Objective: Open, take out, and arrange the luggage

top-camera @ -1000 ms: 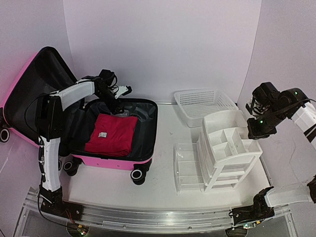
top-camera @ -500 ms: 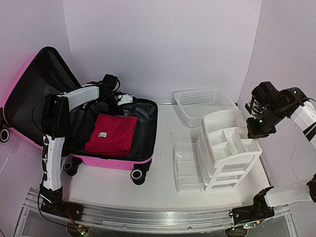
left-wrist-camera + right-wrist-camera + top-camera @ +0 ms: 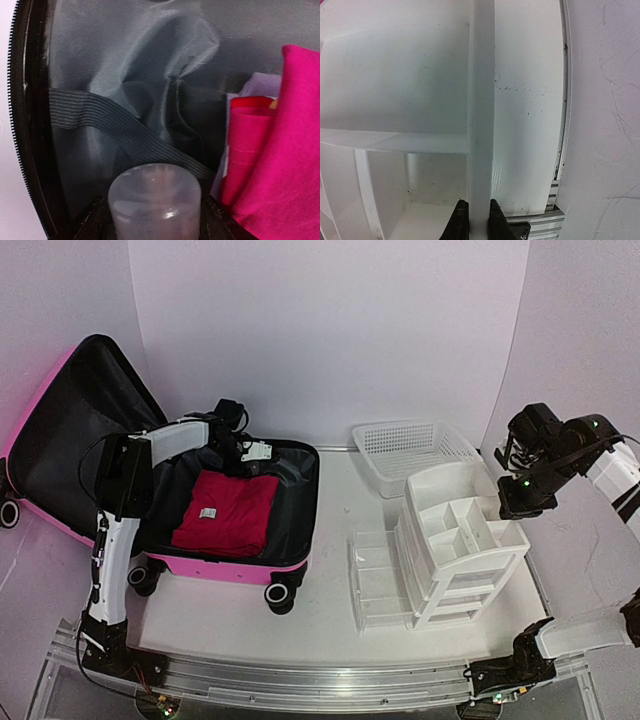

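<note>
The hot-pink luggage (image 3: 215, 568) lies open on the table's left, its black-lined lid (image 3: 70, 420) leaning back. A folded red garment (image 3: 225, 512) lies in its base. My left gripper (image 3: 248, 452) is over the base's far edge, closing around a translucent white cylinder (image 3: 155, 200). The left wrist view shows the black lining (image 3: 125, 75), an elastic strap (image 3: 100, 117) and pink cloth (image 3: 295, 150). My right gripper (image 3: 520, 502) is shut on a wall of the white drawer organizer (image 3: 465, 540); in its wrist view the wall (image 3: 480, 100) runs between the fingertips (image 3: 461, 220).
A white mesh basket (image 3: 415, 453) stands behind the organizer. A clear drawer part (image 3: 378, 580) lies against the organizer's left side. The backdrop walls close in on both sides, and a metal rail (image 3: 300, 680) runs along the near edge.
My left gripper has moved right and a little lower along the luggage's far edge, now closing around the cylinder. The right gripper and the organizer have barely shifted.
</note>
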`<state>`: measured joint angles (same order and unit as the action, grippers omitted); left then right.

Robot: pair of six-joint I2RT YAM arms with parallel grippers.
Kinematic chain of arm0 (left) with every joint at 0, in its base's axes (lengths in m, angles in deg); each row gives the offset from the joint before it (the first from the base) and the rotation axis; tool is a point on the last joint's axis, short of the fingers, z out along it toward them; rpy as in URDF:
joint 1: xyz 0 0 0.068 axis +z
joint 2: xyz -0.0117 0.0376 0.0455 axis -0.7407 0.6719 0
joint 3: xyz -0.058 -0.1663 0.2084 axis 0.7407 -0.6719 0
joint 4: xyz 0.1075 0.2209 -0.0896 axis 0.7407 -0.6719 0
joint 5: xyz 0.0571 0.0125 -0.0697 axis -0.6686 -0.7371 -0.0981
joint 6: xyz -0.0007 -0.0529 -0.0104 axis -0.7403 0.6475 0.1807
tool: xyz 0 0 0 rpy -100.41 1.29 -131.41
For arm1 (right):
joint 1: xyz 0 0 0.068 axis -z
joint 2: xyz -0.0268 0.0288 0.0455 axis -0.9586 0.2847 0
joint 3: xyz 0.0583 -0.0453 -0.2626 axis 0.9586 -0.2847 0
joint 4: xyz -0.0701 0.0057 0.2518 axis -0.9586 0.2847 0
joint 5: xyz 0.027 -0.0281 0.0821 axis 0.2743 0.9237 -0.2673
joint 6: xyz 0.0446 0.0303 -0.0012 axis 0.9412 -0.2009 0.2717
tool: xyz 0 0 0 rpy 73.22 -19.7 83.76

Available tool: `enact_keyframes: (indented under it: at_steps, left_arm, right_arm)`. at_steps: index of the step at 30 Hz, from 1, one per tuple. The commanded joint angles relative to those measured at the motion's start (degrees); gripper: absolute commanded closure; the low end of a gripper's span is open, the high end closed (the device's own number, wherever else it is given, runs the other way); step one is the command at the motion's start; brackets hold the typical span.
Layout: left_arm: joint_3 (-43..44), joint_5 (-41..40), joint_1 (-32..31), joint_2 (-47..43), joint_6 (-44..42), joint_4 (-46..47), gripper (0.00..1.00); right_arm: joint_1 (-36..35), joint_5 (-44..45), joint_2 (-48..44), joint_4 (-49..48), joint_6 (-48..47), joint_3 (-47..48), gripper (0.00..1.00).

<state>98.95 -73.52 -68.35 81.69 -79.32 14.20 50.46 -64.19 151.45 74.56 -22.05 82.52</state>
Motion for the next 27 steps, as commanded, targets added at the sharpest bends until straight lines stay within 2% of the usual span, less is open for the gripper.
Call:
enact_keyframes:
  at_steps: [1, 3, 11, 14, 17, 20, 22, 23, 27]
  left_arm:
    - [3.5, -1.3, 0.4, -0.2, -0.6, 1.8, 0.42]
    - [3.1, -1.8, 0.4, -0.5, -0.7, 1.8, 0.52]
    - [1.2, -1.2, 0.5, -5.4, 2.6, 1.9, 0.62]
    - [1.3, -0.3, 0.4, -9.3, 7.8, 2.5, 0.63]
    - [0.6, 4.3, 0.4, -16.5, 16.5, 3.5, 0.67]
    - [-1.5, 11.4, 0.4, -23.1, 29.1, 4.7, 0.68]
    - [-3.6, 18.4, 0.4, -27.1, 44.2, 6.4, 0.69]
    - [-5.3, 22.1, 0.4, -28.8, 51.5, 7.9, 0.66]
    - [-18.0, 35.5, -1.1, -34.6, 87.1, 25.2, 0.67]
  right_arm:
    - [-0.3, -1.7, 0.2, 2.3, -1.6, 1.4, 0.89]
    - [-0.3, -1.7, 0.0, 2.3, -1.6, 1.3, 0.89]
    - [-0.3, -2.0, -0.1, 2.3, -1.8, 2.0, 0.90]
    - [-0.3, -2.0, -0.2, 2.2, -1.8, 1.9, 0.90]
    - [-0.3, -2.1, -0.3, 1.5, -1.8, 1.7, 0.90]
    - [-0.3, -2.2, -0.5, 0.3, -1.8, 1.1, 0.90]
    - [-0.3, -2.5, -0.6, -0.7, -1.5, 0.4, 0.90]
    - [-0.2, -2.8, -0.7, -1.2, -1.4, 0.2, 0.90]
    - [-0.3, -3.7, -0.5, -2.1, -1.2, -0.3, 0.90]
